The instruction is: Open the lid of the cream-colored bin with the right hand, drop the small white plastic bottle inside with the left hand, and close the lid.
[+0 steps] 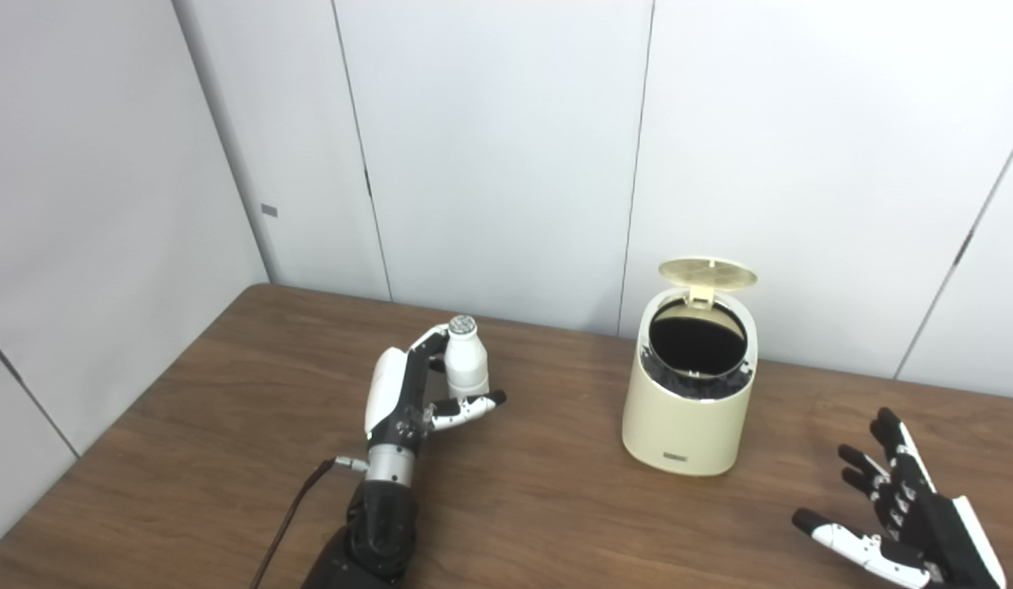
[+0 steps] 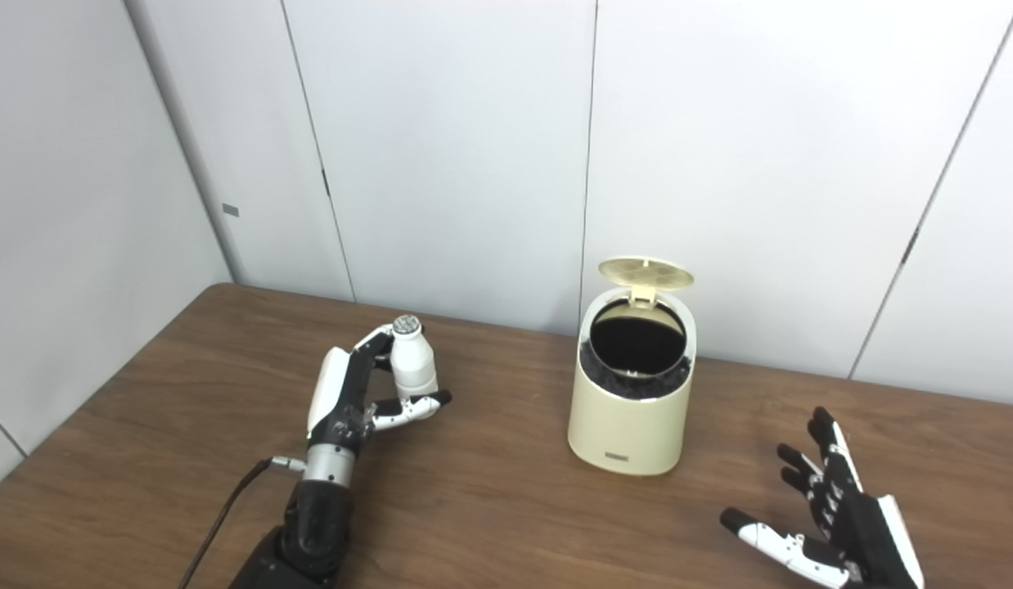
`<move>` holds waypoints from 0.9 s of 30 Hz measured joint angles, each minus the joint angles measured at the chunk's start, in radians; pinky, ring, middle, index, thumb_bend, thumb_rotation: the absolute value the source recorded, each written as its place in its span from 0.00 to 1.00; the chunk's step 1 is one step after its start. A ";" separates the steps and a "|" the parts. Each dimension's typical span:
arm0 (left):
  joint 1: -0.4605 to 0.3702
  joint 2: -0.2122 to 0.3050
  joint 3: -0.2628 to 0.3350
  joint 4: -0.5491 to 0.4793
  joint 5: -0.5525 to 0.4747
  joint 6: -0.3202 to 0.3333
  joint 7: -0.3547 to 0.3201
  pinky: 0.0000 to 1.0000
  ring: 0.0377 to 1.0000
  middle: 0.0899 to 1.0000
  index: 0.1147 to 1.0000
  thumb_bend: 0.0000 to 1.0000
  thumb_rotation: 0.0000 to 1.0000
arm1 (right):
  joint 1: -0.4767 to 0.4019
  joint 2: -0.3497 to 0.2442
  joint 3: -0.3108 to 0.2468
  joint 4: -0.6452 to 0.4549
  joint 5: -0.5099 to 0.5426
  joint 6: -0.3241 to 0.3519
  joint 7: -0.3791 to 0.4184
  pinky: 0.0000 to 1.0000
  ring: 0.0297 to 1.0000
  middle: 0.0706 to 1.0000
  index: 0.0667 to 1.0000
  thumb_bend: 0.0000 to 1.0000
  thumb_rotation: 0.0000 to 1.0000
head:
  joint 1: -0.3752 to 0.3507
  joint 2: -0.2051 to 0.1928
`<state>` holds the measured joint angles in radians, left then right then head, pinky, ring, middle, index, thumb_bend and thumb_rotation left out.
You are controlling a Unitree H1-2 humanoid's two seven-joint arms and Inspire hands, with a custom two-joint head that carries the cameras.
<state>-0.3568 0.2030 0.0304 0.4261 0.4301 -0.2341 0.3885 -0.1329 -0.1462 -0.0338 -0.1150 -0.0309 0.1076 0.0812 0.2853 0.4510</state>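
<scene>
Left of the cream bin (image 1: pixel 688 409), well apart from it, the left hand (image 1: pixel 416 393) grips the small white bottle (image 1: pixel 465 360) upright above the wooden table (image 1: pixel 228 425). Nothing lies between them. The bin's lid (image 1: pixel 708 272) stands raised, showing its dark inside. Right of the bin, the right hand (image 1: pixel 899 507) hovers empty, fingers spread.

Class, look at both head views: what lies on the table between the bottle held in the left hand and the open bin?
Nothing: only bare wooden table separates the bottle in the left hand from the bin, in both views.
</scene>
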 measured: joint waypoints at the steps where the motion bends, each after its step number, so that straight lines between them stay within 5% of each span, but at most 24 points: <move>1: -0.001 0.000 -0.001 0.001 0.004 0.002 0.004 0.54 0.62 0.66 0.66 0.71 0.00 | 0.000 -0.002 0.000 0.000 0.000 0.000 0.000 0.88 0.89 1.00 1.00 0.59 0.00 | 0.000 0.000; 13: -0.067 0.010 -0.035 0.121 0.085 -0.032 0.184 0.43 0.52 0.56 0.56 0.71 0.00 | 0.000 -0.010 0.000 0.001 0.001 -0.033 -0.001 0.83 0.88 1.00 1.00 0.57 0.00 | 0.002 0.002; 16: -0.073 0.014 -0.044 0.132 0.085 -0.053 0.196 0.43 0.52 0.55 0.56 0.71 0.00 | 0.000 -0.010 0.000 0.001 0.001 -0.033 0.000 0.84 0.88 1.00 1.00 0.56 0.00 | 0.002 0.002; 17: -0.073 0.015 -0.046 0.132 0.086 -0.055 0.198 0.43 0.52 0.55 0.48 0.59 0.02 | 0.000 -0.010 0.000 0.000 0.001 -0.033 -0.001 0.84 0.88 1.00 1.00 0.56 0.00 | 0.002 0.002; 19: -0.073 0.016 -0.049 0.133 0.085 -0.058 0.200 0.43 0.51 0.55 0.44 0.53 0.03 | 0.000 -0.010 0.001 0.000 -0.001 -0.033 -0.001 0.83 0.87 1.00 1.00 0.56 0.00 | 0.002 0.002; 23: -0.073 0.018 -0.052 0.133 0.085 -0.062 0.210 0.41 0.48 0.44 0.45 0.52 0.00 | 0.000 -0.010 0.004 0.000 -0.006 -0.033 -0.002 0.84 0.87 1.00 1.00 0.56 0.00 | 0.002 0.005; 27: -0.073 0.019 -0.052 0.133 0.082 -0.067 0.217 0.40 0.42 0.45 0.46 0.50 0.00 | 0.000 -0.010 0.004 0.001 -0.005 -0.033 -0.002 0.83 0.88 1.00 1.00 0.56 0.00 | 0.000 0.006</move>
<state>-0.4297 0.2218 -0.0218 0.5595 0.5117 -0.3010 0.6059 -0.1331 -0.1562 -0.0302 -0.1139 -0.0358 0.0748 0.0788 0.2853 0.4571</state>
